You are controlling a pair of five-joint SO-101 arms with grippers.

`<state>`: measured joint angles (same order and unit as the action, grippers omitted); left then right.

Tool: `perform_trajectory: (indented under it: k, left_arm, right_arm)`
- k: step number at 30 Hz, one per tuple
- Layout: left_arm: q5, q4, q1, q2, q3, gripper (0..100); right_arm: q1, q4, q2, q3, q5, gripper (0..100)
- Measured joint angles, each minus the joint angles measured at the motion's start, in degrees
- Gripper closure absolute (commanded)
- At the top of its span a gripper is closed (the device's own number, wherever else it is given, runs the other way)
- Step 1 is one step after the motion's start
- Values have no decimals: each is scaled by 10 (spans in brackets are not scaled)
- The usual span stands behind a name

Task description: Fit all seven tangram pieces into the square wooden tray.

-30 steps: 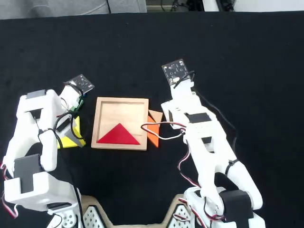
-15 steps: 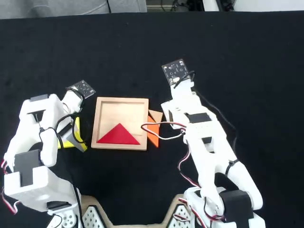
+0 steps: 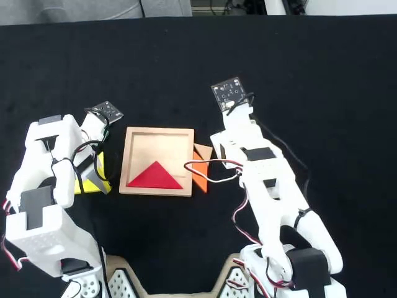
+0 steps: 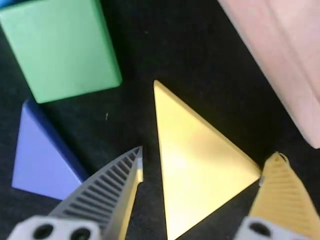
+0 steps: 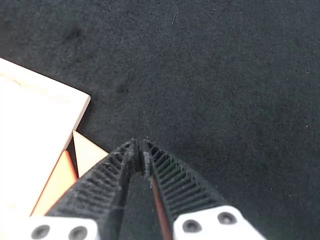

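Observation:
The square wooden tray (image 3: 158, 138) holds a red triangle (image 3: 155, 176) along its near side. Left of the tray lies a yellow triangle (image 4: 195, 170), flat on the black cloth. My left gripper (image 4: 210, 156) is open and straddles it, one finger (image 4: 125, 180) on each side. A green piece (image 4: 60, 47) and a blue triangle (image 4: 42, 155) lie just beyond. An orange piece (image 3: 200, 177) and a tan triangle (image 3: 202, 152) sit against the tray's right edge. My right gripper (image 5: 140, 146) is shut on nothing above the cloth, near the tan triangle (image 5: 90, 152) and the tray corner (image 5: 45, 115).
Black cloth covers the whole table (image 3: 310, 74), with wide free room at the back and on the right. The left arm (image 3: 49, 161) hides most of the pieces left of the tray. A red cable (image 3: 211, 166) runs from the right arm (image 3: 260, 161) over the orange piece.
The left arm shifted slightly beside the tray, and the yellow triangle shows a little differently under it. The right arm has not moved.

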<state>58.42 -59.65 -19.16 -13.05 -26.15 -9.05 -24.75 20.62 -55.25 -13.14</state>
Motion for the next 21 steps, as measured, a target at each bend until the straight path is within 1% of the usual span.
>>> perform_trajectory:
  k: [10,14,21]
  left_arm:
    - [0,0,0,0,0,650]
    - [-2,0,0,0,0,713]
    - [-5,-1,0,0,-1,722]
  right_arm:
    - [0,0,0,0,0,981]
    - [0,0,0,0,0,981]
    - [0,0,0,0,0,981]
